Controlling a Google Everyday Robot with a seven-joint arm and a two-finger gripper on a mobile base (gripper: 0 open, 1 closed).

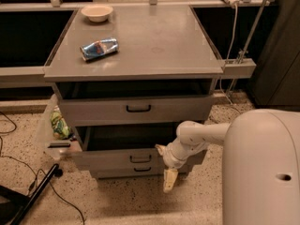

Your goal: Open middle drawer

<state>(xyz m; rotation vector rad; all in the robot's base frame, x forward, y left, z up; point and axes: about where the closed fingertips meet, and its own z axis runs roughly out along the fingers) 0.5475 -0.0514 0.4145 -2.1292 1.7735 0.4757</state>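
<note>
The grey cabinet [140, 55] has three drawers. The middle drawer [108, 160] is pulled out toward me. Its dark inside [126, 137] shows above its flat front, and its small black handle [140, 158] is at the centre. My gripper [168, 178] hangs at the end of the white arm [197, 137]. It points down in front of the right end of the middle drawer's front, just right of the handle and apart from it. The top drawer [136, 109] stands slightly out. The bottom drawer's handle [142, 169] shows just below.
A beige bowl [97, 12] and a blue crushed can [99, 48] lie on the cabinet top. A green packet [60, 124] sits in a clear bin at the cabinet's left. Black cables and a stand leg [33, 196] cross the floor at left. My white body [262, 168] fills the right.
</note>
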